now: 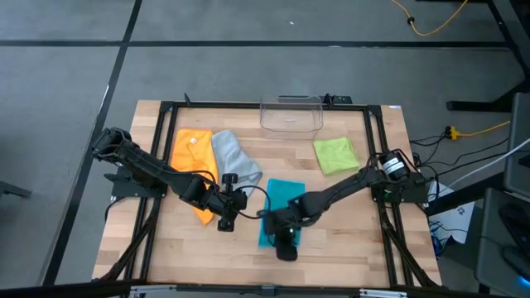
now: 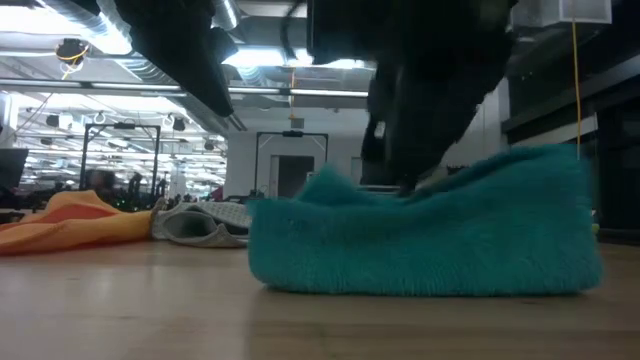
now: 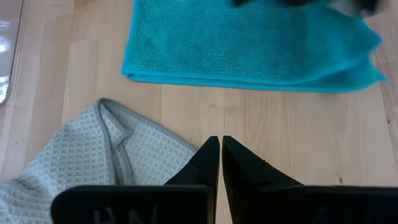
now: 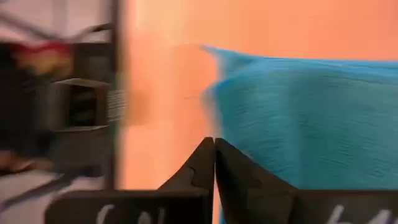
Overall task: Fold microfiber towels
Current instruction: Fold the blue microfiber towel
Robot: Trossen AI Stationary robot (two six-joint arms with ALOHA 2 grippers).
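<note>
The teal towel (image 1: 281,197) lies folded over on the table's near middle; it also shows in the low view (image 2: 430,245) and the left wrist view (image 3: 249,43). My right gripper (image 1: 286,242) is shut over its near end. My left gripper (image 3: 217,140) is shut and empty above bare wood between the grey towel (image 3: 81,162) and the teal one; in the high view it (image 1: 234,204) is just left of the teal towel. The orange towel (image 1: 192,157) and the grey towel (image 1: 235,164) lie crumpled at the far left. The lime green towel (image 1: 335,155) lies at the far right. My right gripper comes down from above onto the top of the folded teal towel, where the top layer dips (image 2: 402,192). In its own wrist view the shut fingertips (image 4: 219,149) stand at the towel's edge with no cloth showing between them. Whether they press the cloth I cannot tell.
A clear plastic bin (image 1: 291,113) stands at the table's far edge, in the middle. Bare wood lies along the near edge (image 1: 199,257) and at the near right (image 1: 356,240). A black frame (image 1: 166,108) runs round the table.
</note>
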